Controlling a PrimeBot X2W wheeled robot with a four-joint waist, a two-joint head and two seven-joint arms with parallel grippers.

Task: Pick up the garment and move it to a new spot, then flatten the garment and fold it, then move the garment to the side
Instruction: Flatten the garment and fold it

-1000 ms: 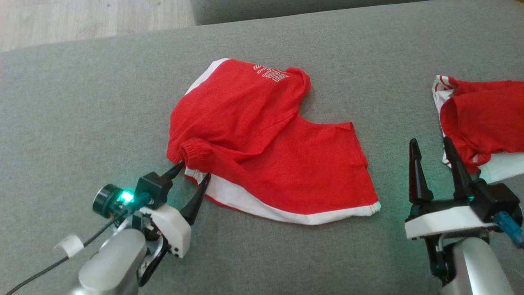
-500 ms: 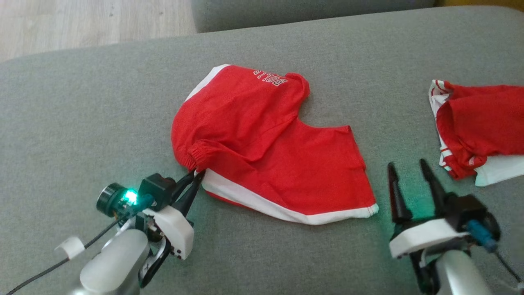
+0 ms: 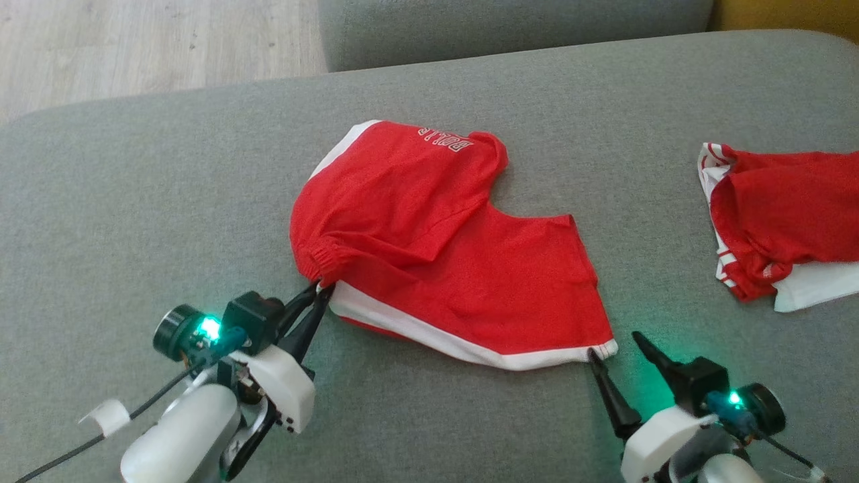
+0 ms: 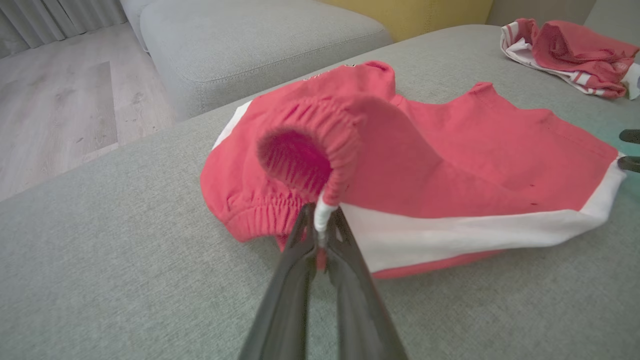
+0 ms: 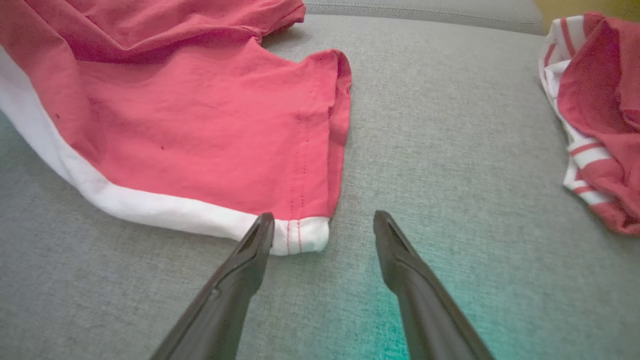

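OK, garment [image 3: 436,248] lies mid-cushion [image 3: 134,201]: red, rumpled, with a white band [image 3: 429,335] along its 6 o'clock edge and lettering at its 12 o'clock end.

My left gripper [image 3: 321,290] is at the garment's 7 o'clock. Its jaws are pinched together on the end of the white band, right under the elastic waistband [image 4: 345,130]. In the left wrist view that bit of fabric is clamped between my fingertips, and the waistband stands up in an open loop.

My right gripper [image 3: 612,344] is at the garment's 5 o'clock, jaws wide, holding nothing. In the right wrist view the white hem corner lies between my two fingertips. One tip is at the hem, touching or just beside it, can't tell which. The other tip is over bare cushion.

Other garment [image 3: 785,215], red and white, is bunched at 3 o'clock, well apart. Wood floor [image 3: 134,40] is at 11 o'clock past the cushion.
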